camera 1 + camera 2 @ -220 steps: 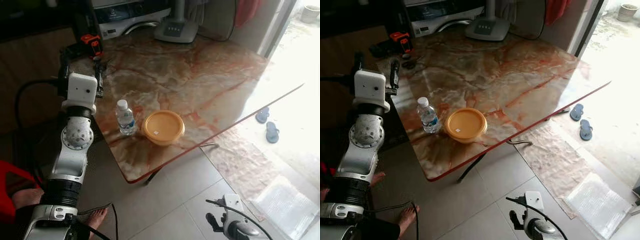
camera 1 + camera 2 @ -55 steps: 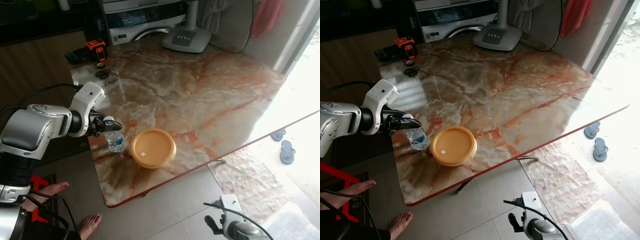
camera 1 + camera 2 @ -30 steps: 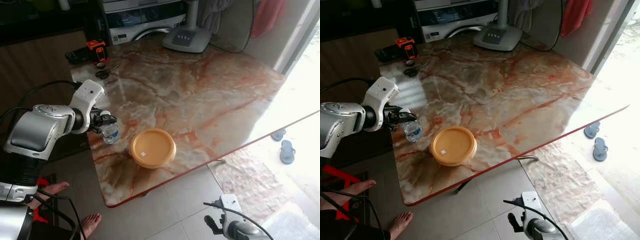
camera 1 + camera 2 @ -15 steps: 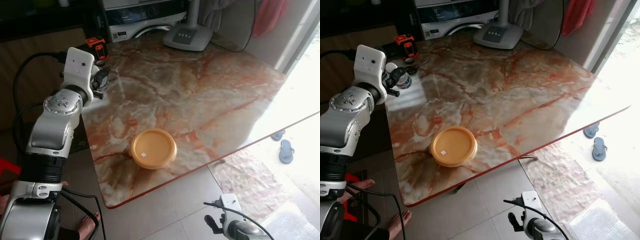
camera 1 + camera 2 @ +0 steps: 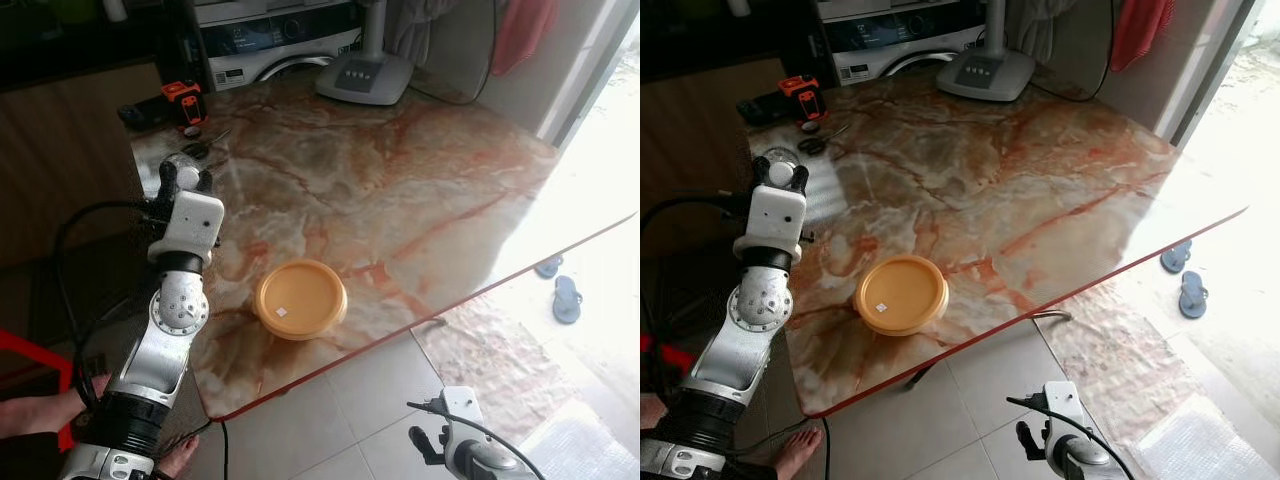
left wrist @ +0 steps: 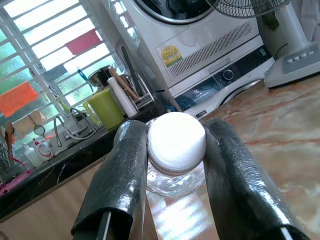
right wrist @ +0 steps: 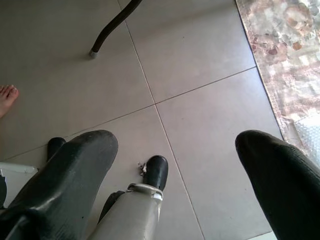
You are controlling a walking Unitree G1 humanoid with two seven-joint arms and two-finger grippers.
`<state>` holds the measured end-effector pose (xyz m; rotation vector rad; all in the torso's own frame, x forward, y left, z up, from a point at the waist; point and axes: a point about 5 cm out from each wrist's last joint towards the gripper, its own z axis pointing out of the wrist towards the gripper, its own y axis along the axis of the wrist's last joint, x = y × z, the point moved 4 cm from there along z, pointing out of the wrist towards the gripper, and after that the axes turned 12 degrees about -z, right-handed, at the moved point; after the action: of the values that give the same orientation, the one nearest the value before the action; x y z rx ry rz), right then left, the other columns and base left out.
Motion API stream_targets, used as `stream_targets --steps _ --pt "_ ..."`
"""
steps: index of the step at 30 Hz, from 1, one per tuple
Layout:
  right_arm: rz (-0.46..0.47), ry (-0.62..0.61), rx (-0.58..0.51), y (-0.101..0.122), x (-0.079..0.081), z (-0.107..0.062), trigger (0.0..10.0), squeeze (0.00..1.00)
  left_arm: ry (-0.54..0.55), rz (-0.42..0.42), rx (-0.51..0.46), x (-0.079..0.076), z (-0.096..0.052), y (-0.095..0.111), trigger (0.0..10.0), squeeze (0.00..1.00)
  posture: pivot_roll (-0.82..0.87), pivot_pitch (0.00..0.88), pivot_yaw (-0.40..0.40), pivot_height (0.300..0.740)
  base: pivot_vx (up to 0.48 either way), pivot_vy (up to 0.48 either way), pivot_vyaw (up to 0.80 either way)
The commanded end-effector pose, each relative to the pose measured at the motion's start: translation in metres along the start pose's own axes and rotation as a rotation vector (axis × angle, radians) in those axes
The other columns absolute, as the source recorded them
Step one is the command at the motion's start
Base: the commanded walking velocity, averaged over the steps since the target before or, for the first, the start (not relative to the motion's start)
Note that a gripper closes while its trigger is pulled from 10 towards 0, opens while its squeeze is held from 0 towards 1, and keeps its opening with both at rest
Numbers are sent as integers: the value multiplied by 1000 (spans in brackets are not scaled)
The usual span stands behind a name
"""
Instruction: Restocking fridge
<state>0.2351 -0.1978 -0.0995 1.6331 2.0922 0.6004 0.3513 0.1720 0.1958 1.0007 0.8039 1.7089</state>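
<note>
The water bottle (image 6: 175, 150) is lifted clear of the marble table (image 5: 400, 180), over its left edge, pinched just under the white cap by the left gripper (image 6: 175, 170), probably for carrying to the fridge. The yellow lidded container (image 5: 300, 300) waits near the front edge. The right gripper (image 7: 175, 165) hangs spread wide above the tiled floor (image 7: 200, 65).

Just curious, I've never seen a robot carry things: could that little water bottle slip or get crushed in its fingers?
Possibly. The left gripper pinches the water bottle just below its white cap, so it may swing. Clear thin plastic probably dents easily; it looks small and light.
</note>
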Motion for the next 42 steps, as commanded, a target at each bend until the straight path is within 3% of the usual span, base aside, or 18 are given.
stream_targets --steps 1,4,25,42 --pt "23 -5 1 -4 2 0 10000 0 -16 31 -13 -2 -8 -6 10000 0 -95 0 30 740 0 0 0" --pt "32 -9 -4 -5 2 0 10000 0 0 32 10 3 -13 -15 10000 0 -109 0 31 740 0 0 0" --pt "30 -7 -8 -8 3 -1 10000 0 6 43 -32 1 -17 -16 10000 0 -98 0 20 740 0 0 0" --pt "37 -8 -12 -4 2 0 10000 0 5 55 -51 0 -10 -12 10000 0 -89 7 20 740 -281 0 0"
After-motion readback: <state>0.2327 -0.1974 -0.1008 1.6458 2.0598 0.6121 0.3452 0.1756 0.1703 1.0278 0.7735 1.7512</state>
